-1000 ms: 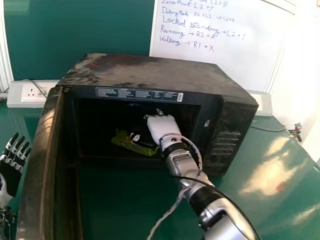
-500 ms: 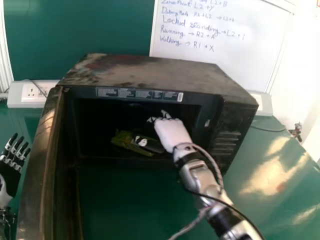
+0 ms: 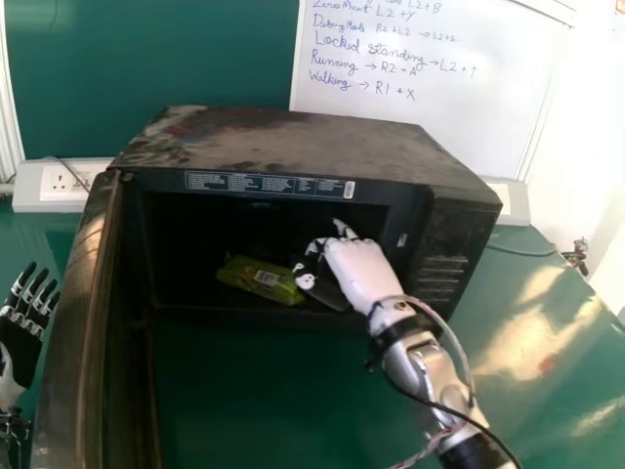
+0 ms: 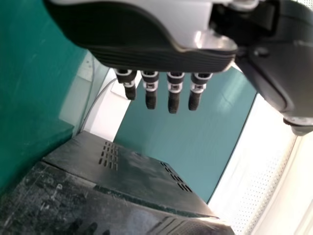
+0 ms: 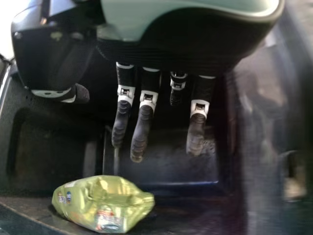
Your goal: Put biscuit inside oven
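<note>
Head view, right of centre: right hand [image 3: 361, 274] at the mouth of the oven [image 3: 293, 142], wrist slanting in from lower right, a line well clear of the door. Fingers [image 5: 142, 132] straight and wide in right wrist view, holding nothing; probably spread to take hold cleanly.

Next outward, centre of frame: biscuit [image 3: 262, 279], lying on the oven floor near the front edge, on its side of the sill. Apart from the straight fingers in right wrist view.

Left of frame: door [image 3: 83, 313], swung wide, leaving the mouth free for the arm. Beyond, at left edge: left hand [image 3: 21, 337], idle.

Task still under way. Best to grip the biscuit, then back out straight, without knocking the rim.
</note>
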### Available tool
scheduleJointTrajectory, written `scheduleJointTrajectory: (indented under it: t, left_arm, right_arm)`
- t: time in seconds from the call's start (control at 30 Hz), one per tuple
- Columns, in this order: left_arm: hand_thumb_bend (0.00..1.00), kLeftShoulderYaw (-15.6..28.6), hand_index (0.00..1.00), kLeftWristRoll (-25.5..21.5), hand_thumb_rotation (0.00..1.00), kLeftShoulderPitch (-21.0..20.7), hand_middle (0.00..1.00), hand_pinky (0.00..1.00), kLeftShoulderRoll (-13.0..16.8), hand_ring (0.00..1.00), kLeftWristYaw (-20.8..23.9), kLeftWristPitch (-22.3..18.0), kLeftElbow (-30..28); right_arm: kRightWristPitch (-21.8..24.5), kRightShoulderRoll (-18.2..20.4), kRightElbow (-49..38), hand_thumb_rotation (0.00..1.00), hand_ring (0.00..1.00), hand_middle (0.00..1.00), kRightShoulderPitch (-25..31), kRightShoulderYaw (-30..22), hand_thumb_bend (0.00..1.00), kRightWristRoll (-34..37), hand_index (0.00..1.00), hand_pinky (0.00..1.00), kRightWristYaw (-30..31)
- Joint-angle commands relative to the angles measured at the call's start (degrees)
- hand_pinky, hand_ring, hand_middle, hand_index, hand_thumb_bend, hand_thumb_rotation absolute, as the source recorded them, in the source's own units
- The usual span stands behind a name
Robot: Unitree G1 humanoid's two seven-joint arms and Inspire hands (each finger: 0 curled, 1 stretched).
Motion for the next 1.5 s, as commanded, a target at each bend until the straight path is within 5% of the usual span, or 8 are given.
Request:
scheduleJointTrajectory:
  t: [0.0, 0.17, 0.23, 0.43, 0.7, 0.77, 0.83, 1.47]
  left_arm:
    - [0.00, -0.53, 0.95, -0.76, 0.00, 1.91, 0.77, 0.00, -2.78, 0.69, 0.05, 0.56, 2.29]
    - [0.00, -0.47, 0.94, -0.45, 0.00, 2.11, 0.77, 0.00, -2.68, 0.69, 0.49, 0.63, 1.89]
    - [0.00, -0.40, 0.94, -0.50, 0.00, 1.99, 0.77, 0.00, -2.50, 0.69, 0.31, 0.64, 2.21]
    - [0.00, -0.27, 0.94, -0.94, 0.00, 1.84, 0.77, 0.00, -2.08, 0.69, -0.19, 1.19, 2.55]
    - [0.00, -0.41, 0.94, -0.52, 0.00, 1.97, 0.76, 0.00, -2.20, 0.68, 0.13, 0.70, 2.29]
    - [0.00, -0.48, 0.93, -0.40, 0.00, 2.12, 0.76, 0.00, -2.35, 0.69, 0.42, 0.63, 1.95]
    - [0.00, -0.55, 0.93, -0.45, 0.00, 2.21, 0.76, 0.00, -2.48, 0.69, 0.39, 0.58, 1.72]
    - [0.00, -0.83, 0.91, -0.58, 0.00, 2.78, 0.75, 0.00, -3.12, 0.68, 1.22, 1.22, 0.20]
  right_arm:
    - [0.18, -0.91, -2.77, 0.00, 0.50, 0.46, 1.84, -1.33, 0.53, -0.44, 0.51, 0.38, 0.11]
    - [4.18, -1.83, -9.11, 0.12, 0.52, 0.57, 5.19, -2.86, 0.52, -2.82, 0.50, 0.40, 3.91]
    - [6.15, -1.74, -11.89, 0.16, 0.47, 0.55, 6.44, -3.44, 0.77, -3.40, 0.64, 0.35, 6.34]
    - [7.86, -2.45, -20.12, 0.29, 0.54, 0.63, 11.14, -5.04, 0.87, -4.46, 0.72, 0.41, 10.69]
    - [0.41, -1.74, -19.09, 0.22, 0.45, 0.49, 12.24, -7.03, 0.79, 3.83, 0.57, 0.36, 11.36]
    - [-1.03, -1.16, -17.64, 0.17, 0.40, 0.45, 10.89, -6.21, 0.59, 5.50, 0.51, 0.31, 12.89]
    - [-1.37, -0.43, -16.67, 0.16, 0.38, 0.44, 9.65, -5.42, 0.54, 6.38, 0.49, 0.29, 14.89]
    - [-6.21, 4.93, -2.19, 0.16, 0.20, 0.28, -0.58, 1.22, 0.52, 10.20, 0.48, 0.13, 27.82]
